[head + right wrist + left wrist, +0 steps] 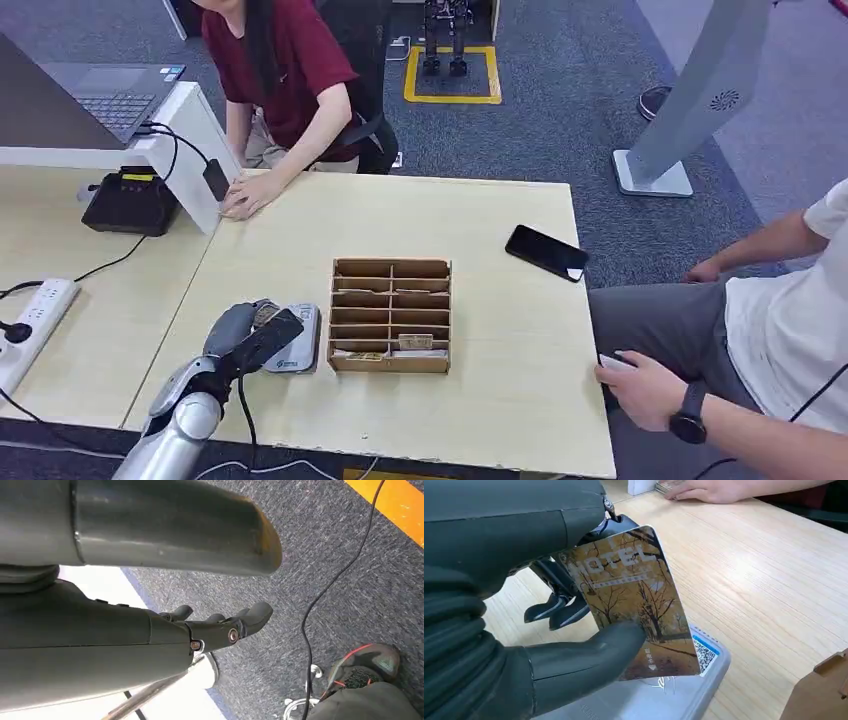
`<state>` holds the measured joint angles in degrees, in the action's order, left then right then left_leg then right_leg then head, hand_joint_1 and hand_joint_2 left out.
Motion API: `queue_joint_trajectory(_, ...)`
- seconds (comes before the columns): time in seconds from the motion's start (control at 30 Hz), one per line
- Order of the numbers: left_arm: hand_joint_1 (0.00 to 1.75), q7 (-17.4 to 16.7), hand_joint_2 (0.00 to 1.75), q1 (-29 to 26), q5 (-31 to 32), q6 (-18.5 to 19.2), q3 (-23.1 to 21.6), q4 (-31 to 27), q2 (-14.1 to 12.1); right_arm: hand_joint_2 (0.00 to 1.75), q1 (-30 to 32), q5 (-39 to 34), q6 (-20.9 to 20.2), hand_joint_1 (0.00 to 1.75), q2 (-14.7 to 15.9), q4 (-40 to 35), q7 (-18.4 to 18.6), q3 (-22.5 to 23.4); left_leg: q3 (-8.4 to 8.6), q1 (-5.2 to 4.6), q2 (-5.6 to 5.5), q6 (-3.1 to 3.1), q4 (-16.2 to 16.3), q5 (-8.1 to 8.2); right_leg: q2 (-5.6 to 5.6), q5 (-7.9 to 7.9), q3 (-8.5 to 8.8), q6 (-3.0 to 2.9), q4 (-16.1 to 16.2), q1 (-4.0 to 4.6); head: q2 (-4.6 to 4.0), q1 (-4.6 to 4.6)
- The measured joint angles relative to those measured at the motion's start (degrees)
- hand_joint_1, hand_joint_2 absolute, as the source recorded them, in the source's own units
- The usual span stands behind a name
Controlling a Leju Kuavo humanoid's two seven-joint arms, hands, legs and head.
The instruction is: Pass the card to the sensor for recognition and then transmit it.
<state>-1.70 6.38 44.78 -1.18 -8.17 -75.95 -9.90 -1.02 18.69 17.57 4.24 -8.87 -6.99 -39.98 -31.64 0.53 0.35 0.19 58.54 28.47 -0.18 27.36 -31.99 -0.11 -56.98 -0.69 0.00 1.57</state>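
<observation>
A hotel card is pinched by the left hand over the grey sensor — right hand is held loosely spread, empty, above carpet.

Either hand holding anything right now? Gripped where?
Left hand pinches the hotel card by one long edge, above the card reader. Right hand holds nothing.

A wooden compartment box sits mid-frame, a black phone right of it, a laptop upper left, a power strip at left edge.
</observation>
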Motion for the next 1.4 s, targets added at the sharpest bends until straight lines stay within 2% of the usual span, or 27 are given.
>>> queue_joint_trajectory(0.4, 1.75, 0.00, 1.75, 0.07, 1.33, 0.09, -0.13, 0.04, 0.02, 0.00, -0.02, 0.09, -0.11, 0.00, 0.00, -0.20, 0.02, 0.00, 0.04, 0.00, 0.00, 0.00, 0.00, 0.00, 0.00, 0.00, 0.03, 0.00, 0.00, 0.00, 0.00, 0.00)
queue_joint_trajectory(0.8, 1.75, 0.00, 1.75, 0.35, 4.85, -0.24, -2.06, 0.87, -0.02, 0.00, -0.38, 0.61, -0.48, 0.00, -0.02, -0.33, 0.26, -0.17, 0.10, 0.00, -0.01, 0.00, 0.00, 0.00, -0.02, 0.00, 0.12, 0.00, 0.00, 0.00, 0.00, -0.02)
queue_joint_trajectory(1.13, 1.75, 0.04, 1.75, 1.30, 14.01, -0.52, -7.63, 2.77, -1.99, 0.00, -0.70, 1.14, -0.79, 0.00, -0.02, -0.66, 0.44, -0.94, 0.23, 0.00, -0.02, 0.01, -0.01, -0.01, -0.07, 0.00, 0.29, 0.00, 0.00, 0.00, 0.02, 0.00)
queue_joint_trajectory(1.4, 1.75, -0.02, 1.75, 2.04, 14.67, -0.59, -9.37, 3.72, -2.45, 0.00, -0.84, 1.16, -0.79, 0.00, -0.02, -0.79, 0.44, -1.07, 0.33, 0.00, -0.03, 0.04, -0.01, -0.02, -0.12, 0.00, 0.40, 0.00, 0.00, 0.00, 0.00, 0.00)
